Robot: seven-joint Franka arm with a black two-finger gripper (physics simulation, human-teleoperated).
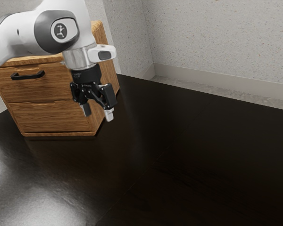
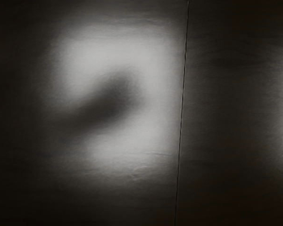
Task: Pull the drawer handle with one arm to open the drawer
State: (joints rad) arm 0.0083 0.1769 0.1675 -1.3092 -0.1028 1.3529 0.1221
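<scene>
Drawer handle (image 1: 27,75) apart from hand (image 1: 98,113)

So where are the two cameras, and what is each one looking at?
Exterior view: off to the side, looking down across the dark table at the wooden drawer cabinet and its handle; the white arm and open end effector show.
Wrist view: mounted at the wrist, facing down at the glossy table and a seam in it.
Both see the table.

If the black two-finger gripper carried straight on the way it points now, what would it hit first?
Probably the dark glossy table top: the open gripper points down, with nothing between them. The wooden cabinet looks off that line.
</scene>
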